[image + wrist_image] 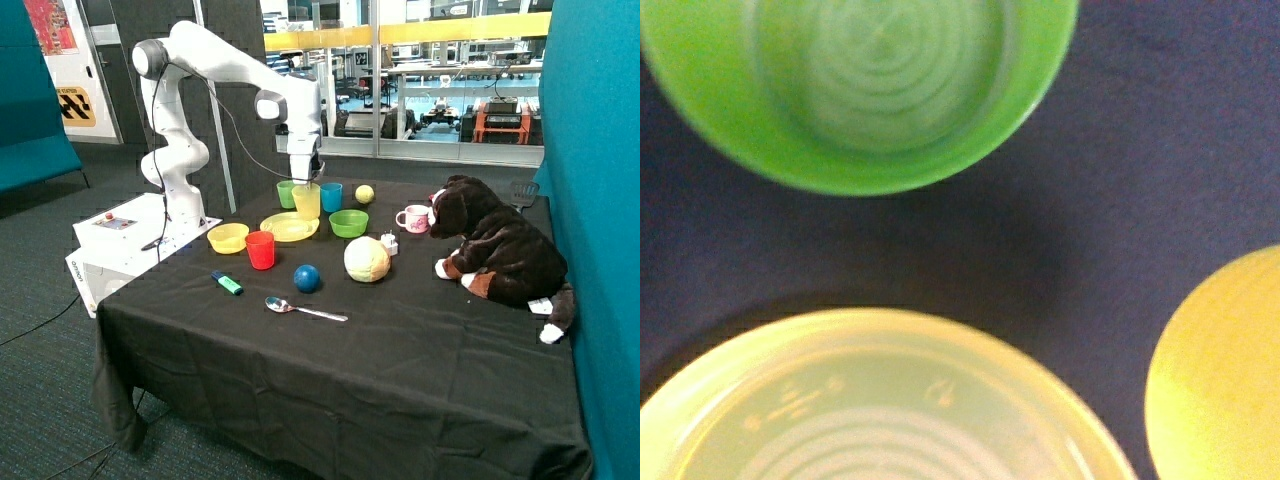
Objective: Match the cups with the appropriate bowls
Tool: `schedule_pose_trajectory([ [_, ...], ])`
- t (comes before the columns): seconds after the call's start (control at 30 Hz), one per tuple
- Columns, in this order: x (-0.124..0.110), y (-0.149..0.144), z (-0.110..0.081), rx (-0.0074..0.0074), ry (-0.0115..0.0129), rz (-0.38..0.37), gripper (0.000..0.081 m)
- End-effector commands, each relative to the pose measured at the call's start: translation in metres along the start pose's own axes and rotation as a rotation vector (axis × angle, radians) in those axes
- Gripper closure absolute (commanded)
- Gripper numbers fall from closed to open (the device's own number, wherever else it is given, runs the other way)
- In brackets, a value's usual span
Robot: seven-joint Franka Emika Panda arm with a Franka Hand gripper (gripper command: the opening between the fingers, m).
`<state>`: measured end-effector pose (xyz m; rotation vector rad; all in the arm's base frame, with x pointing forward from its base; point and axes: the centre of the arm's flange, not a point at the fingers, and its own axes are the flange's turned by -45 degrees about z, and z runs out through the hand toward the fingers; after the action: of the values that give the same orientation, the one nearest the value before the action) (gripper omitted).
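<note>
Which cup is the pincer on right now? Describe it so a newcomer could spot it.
Start at the black table and find the flat yellow-green plate near its far side. Hanging just above that plate, under the white arm's pincer, is the yellow cup. Unlike the green cup and blue cup behind it, it is translucent yellow and lifted off the cloth.

The translucent yellow cup (306, 201) is hanging upright just above the centre of the frame, the green cup (286, 193) is standing behind it to its left, the yellow bowl (228, 238) is sitting left of centre, and the bright green bowl (348, 222) is sitting right of centre.
</note>
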<state>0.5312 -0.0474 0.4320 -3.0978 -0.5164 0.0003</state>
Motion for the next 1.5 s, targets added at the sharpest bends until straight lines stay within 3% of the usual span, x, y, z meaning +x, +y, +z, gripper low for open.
schedule_pose_trajectory([
  [0.0,-0.024,-0.03,-0.024,-0.0011,0.0,-0.032,0.0808],
  [0.23,-0.048,-0.038,-0.032,-0.0011,0.0,0.013,0.0808],
  [0.67,-0.104,-0.037,-0.014,-0.0011,0.0001,0.098,0.0808],
  [0.93,-0.117,-0.037,-0.016,-0.0011,0.0001,0.143,0.0808],
  [1.13,-0.121,-0.052,-0.022,-0.0011,0.0001,0.204,0.0808],
  [1.47,-0.152,-0.088,-0.025,-0.0011,0.0002,0.354,0.0808],
])
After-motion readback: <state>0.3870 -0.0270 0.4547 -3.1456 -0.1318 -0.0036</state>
